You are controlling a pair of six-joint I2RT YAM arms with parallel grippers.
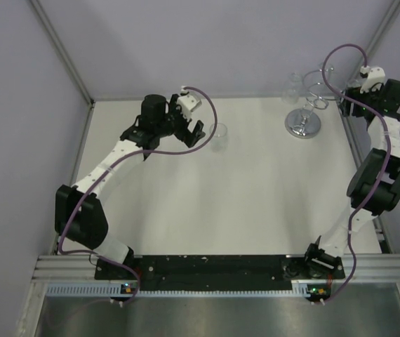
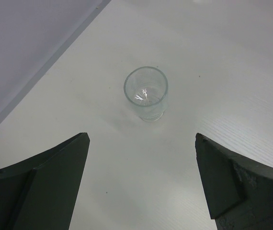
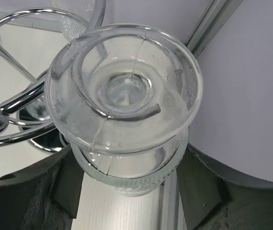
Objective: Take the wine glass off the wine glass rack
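A lab robot cell: a white laminate desk (image 1: pixel 256 203) boxed in from nine to three o'clock by plain pale-lilac wall panels (image 1: pixel 221 42) on aluminium posts (image 1: pixel 61 50). At six o'clock a ribbed aluminium rail (image 1: pixel 221 264) carries the cabled left arm (image 1: pixel 109 168) and right arm (image 1: pixel 379 179).

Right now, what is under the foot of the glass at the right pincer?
Through the foot of the wine glass, the wire loop of the rack curls round the stem; the bowl hangs below between the fingers of the right pincer. Its rim is covered.
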